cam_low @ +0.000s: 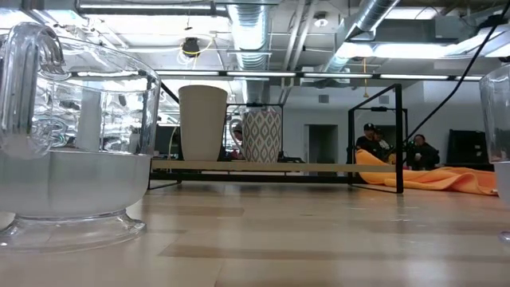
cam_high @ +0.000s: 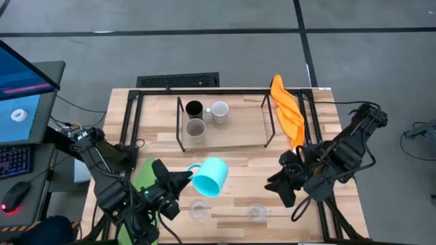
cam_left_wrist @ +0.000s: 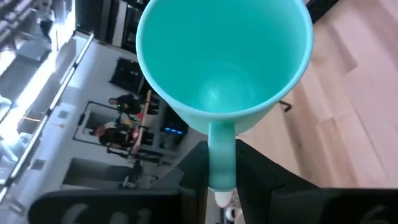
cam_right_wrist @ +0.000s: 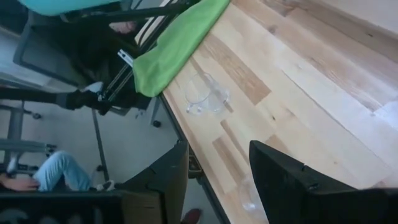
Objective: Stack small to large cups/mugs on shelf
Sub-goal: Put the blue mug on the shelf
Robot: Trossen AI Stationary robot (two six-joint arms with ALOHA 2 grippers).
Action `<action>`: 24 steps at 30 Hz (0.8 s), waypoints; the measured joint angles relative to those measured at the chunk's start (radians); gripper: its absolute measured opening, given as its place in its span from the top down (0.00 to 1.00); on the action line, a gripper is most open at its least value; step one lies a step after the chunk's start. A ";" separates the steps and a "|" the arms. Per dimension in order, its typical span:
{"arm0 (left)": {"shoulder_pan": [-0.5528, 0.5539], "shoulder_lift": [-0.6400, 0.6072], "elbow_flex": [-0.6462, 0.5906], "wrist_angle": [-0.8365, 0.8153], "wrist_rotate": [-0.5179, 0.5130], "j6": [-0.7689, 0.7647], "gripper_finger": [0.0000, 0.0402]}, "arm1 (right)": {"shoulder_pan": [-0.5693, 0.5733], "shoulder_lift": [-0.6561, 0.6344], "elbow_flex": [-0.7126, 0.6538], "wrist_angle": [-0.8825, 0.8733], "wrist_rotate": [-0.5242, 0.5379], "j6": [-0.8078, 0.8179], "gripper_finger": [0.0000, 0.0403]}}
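Note:
My left gripper [cam_high: 180,181] is shut on the bright blue mug [cam_high: 210,176], held above the table in front of the shelf [cam_high: 238,136]. On the shelf stand the black cup [cam_high: 194,107], the white mug [cam_high: 219,111] and the grey-beige cup [cam_high: 195,127], each on its base. Two clear glasses [cam_high: 199,209] [cam_high: 256,212] stand on the table near its near edge. My right gripper [cam_high: 283,185] is open and empty, above the table beside the right glass. The low view shows the grey-beige cup [cam_low: 203,123] and the white mug [cam_low: 261,135] on the shelf, and not the blue mug. My left gripper pinches the blue mug's handle [cam_left_wrist: 221,155] between its two fingers [cam_left_wrist: 261,171]. The fingers come from the table's left side. The mug is lifted clear of the table and tipped on its side, its open mouth [cam_left_wrist: 224,56] turned back toward the gripper.
An orange cloth [cam_high: 289,112] lies on the table to the right of the shelf. A green cloth [cam_high: 144,175] lies at the table's left under my left arm. A keyboard [cam_high: 178,81] lies beyond the far edge. People sit in the room behind [cam_low: 374,143].

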 joint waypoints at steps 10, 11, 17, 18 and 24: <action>-0.012 -0.038 0.130 0.169 0.111 -0.236 0.87 | -0.022 0.000 0.000 0.008 -0.003 0.014 0.53; -0.014 -0.045 0.166 0.198 0.158 -0.282 0.87 | -0.025 0.000 0.000 0.008 -0.003 0.009 0.53; -0.021 -0.077 0.379 0.327 0.595 -0.545 0.87 | -0.050 0.000 0.000 0.010 -0.003 -0.063 0.53; -0.022 -0.079 0.404 0.362 0.662 -0.565 0.87 | -0.054 0.000 0.000 0.011 -0.003 -0.074 0.53; -0.063 -0.095 0.449 0.608 1.003 -0.579 0.87 | -0.067 0.000 0.000 0.042 -0.003 -0.144 0.53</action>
